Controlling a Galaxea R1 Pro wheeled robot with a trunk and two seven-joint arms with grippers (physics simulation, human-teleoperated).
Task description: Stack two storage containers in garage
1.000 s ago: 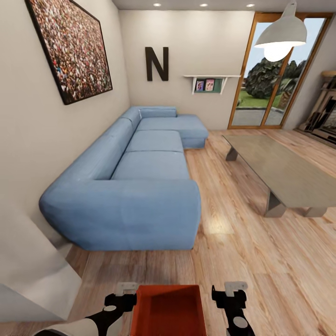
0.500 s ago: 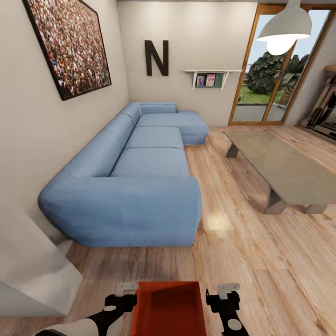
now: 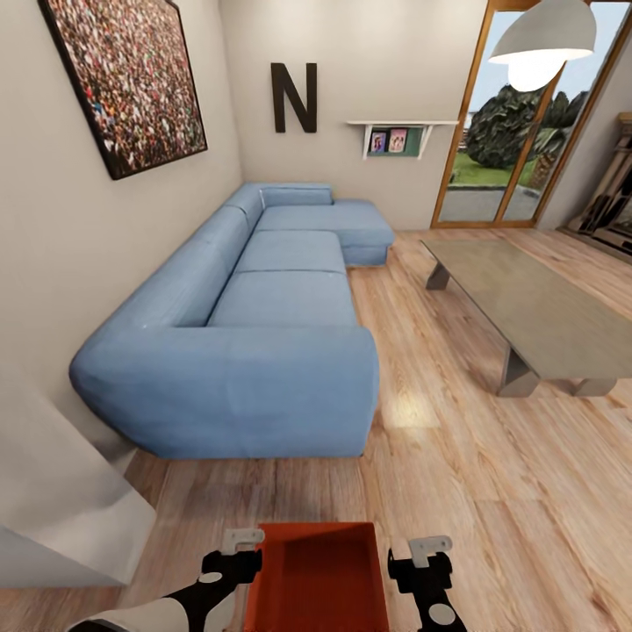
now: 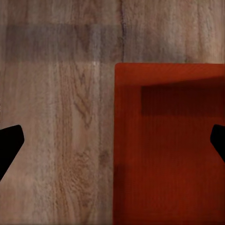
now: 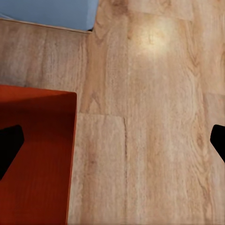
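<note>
Storage container [image 3: 316, 575] low between both arms, above the wood-plank floor [image 3: 491, 491], near the blue sofa [image 3: 254, 351]. Left end effector [image 4: 112, 140] spread wide across the bin's side wall; right end effector [image 5: 112, 140] likewise wide, straddling the opposite wall. Firm hold: cannot tell. Judged step: carrying from the living room. Next: confirm the grip, then drive to the garage.

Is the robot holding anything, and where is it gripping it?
Cannot tell. The orange-red open plastic bin lies between the left gripper and right gripper; each one's fingers straddle a side wall but stand wide apart.
</note>
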